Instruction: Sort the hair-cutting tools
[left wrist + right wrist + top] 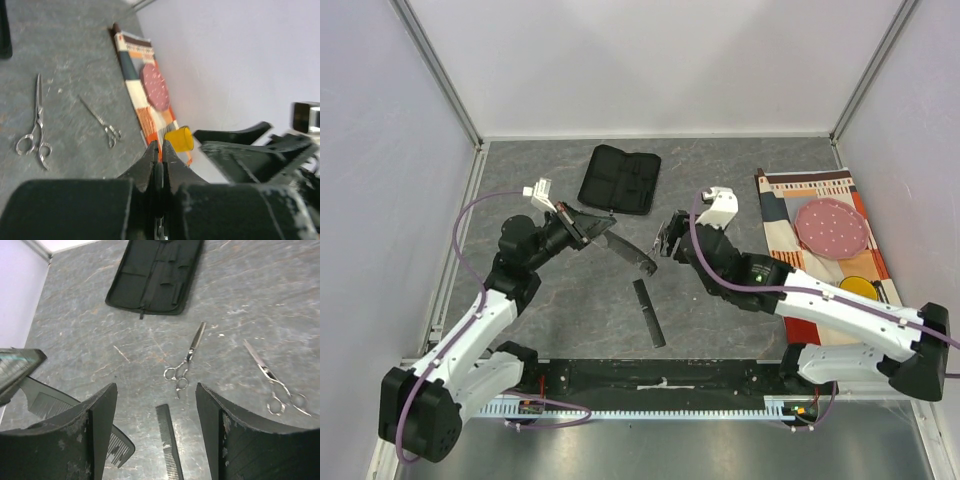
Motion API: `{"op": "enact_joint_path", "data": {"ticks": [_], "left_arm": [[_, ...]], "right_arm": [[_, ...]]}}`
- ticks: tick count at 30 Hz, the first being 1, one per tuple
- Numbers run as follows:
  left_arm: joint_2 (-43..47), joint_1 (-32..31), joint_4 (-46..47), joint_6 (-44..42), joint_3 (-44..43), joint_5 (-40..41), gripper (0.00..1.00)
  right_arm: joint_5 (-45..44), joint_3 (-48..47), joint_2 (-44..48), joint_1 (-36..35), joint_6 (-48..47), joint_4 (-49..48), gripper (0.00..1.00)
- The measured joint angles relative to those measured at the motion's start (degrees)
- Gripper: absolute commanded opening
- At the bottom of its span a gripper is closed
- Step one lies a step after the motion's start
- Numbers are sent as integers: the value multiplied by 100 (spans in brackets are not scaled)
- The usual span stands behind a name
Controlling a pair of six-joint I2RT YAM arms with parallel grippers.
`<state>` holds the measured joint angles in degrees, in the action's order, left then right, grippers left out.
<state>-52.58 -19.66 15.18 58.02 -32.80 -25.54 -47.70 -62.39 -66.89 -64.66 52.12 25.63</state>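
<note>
My left gripper (pixel 588 228) is shut on the narrow handle of the black comb-like tool (pixel 626 251) and holds it above the table, its toothed end pointing toward the right arm. In the left wrist view the fingers (pixel 150 155) pinch its thin black edge. My right gripper (pixel 665 241) is open and empty, hovering above the table, just behind the flat black comb (pixel 648 312). Two silver scissors lie flat on the table, one (pixel 186 361) just beyond the comb and one (pixel 272 380) to the right. The handled tool shows at lower left (pixel 50 402).
A black fabric pouch (pixel 620 180) lies open at the back centre. A colourful mat (pixel 825 240) with a pink disc (pixel 831 227) and a yellow cup (pixel 179 139) covers the right side. White walls enclose the table.
</note>
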Motion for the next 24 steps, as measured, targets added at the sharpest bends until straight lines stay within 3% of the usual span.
{"op": "enact_joint_path", "data": {"ticks": [5, 12, 19, 24], "left_arm": [[-385, 223, 1200, 269, 35, 33, 2], [-1088, 481, 2763, 837, 243, 15, 2], [-1668, 481, 4116, 1381, 446, 24, 2], [-1867, 481, 4579, 1631, 483, 57, 2]], "right_arm": [[1661, 754, -17, 1064, -533, -1648, 70], [3875, 2120, 529, 2717, -457, -3742, 66], [5547, 2706, 431, 2968, 70, -5877, 58], [6116, 2846, 153, 2966, 352, -6738, 49]]}}
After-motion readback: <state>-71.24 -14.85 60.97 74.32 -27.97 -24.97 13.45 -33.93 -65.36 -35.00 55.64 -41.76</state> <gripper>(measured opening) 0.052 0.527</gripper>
